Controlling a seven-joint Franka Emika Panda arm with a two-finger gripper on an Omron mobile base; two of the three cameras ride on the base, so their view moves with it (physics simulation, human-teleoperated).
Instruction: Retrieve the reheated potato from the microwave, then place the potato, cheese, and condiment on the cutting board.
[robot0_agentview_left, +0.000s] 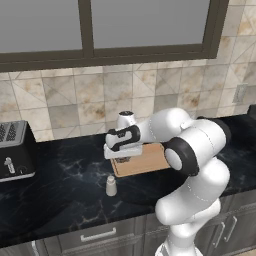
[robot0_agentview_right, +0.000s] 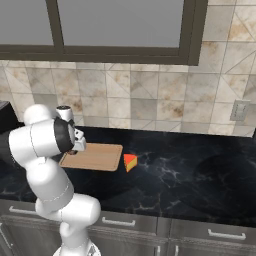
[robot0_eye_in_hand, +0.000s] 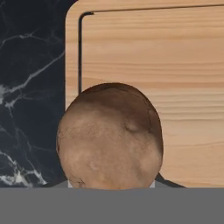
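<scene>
The brown, rough-skinned potato sits between my fingers and hides their tips. My gripper is shut on it, just above the left end of the light wooden cutting board, whose grooved corner lies beyond the potato, clear of it. The orange cheese wedge rests on the black counter just off the board's right edge. The small grey condiment shaker stands upright on the counter in front of the board's left end. The microwave is out of view.
A black toaster stands at the counter's left end. Behind the counter runs a tiled wall with a window above and an outlet at the right. Cabinet drawers line the counter's front.
</scene>
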